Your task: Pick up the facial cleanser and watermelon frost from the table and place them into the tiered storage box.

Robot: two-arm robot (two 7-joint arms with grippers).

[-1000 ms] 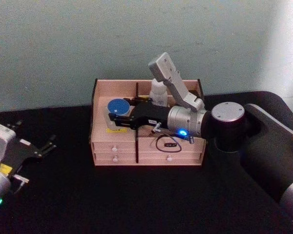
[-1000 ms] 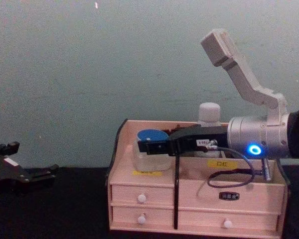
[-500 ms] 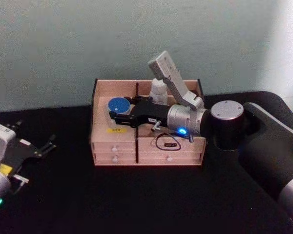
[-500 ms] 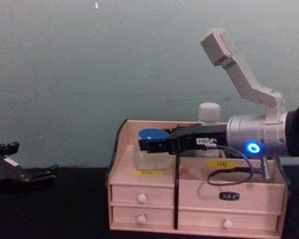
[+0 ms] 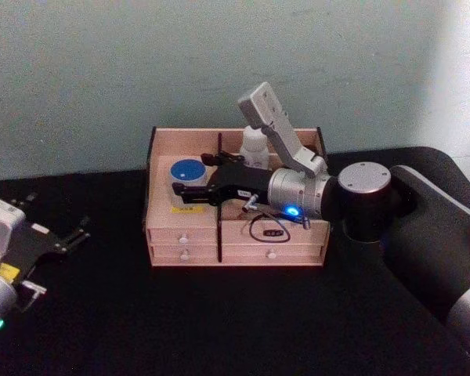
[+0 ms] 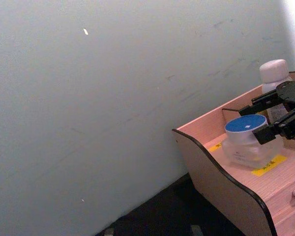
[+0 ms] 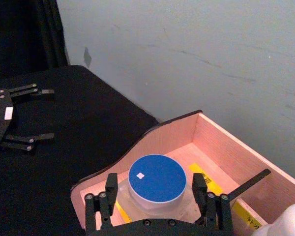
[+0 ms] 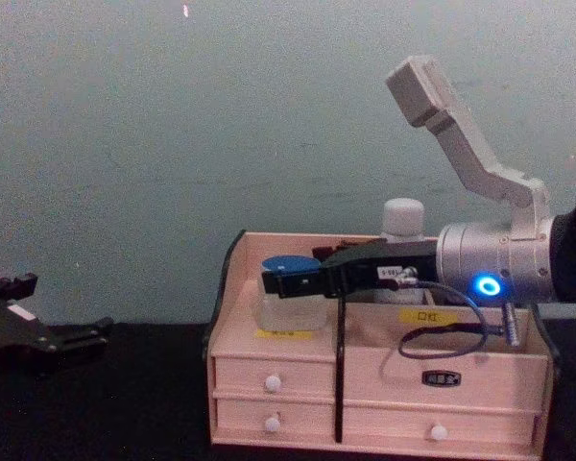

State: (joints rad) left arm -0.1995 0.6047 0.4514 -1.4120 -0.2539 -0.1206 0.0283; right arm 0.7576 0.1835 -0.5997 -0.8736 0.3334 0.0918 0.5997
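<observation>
The right claw (image 7: 157, 206) reaches over the box (image 5: 160, 207) with a finger on either side of the blue-lidded jar (image 7: 156, 184). There looks to be a sliver of gap at each finger, so I judge it spread and letting go, though contact is hard to rule out. The jar sits low in the box's left compartment, and a white bottle (image 5: 254, 147) stands in the back right one. The jar looks rigid, light and smooth-walled, best gripped across its body under the lid. The left claw (image 5: 51, 243) hangs spread above the table (image 5: 102, 313), well apart.
</observation>
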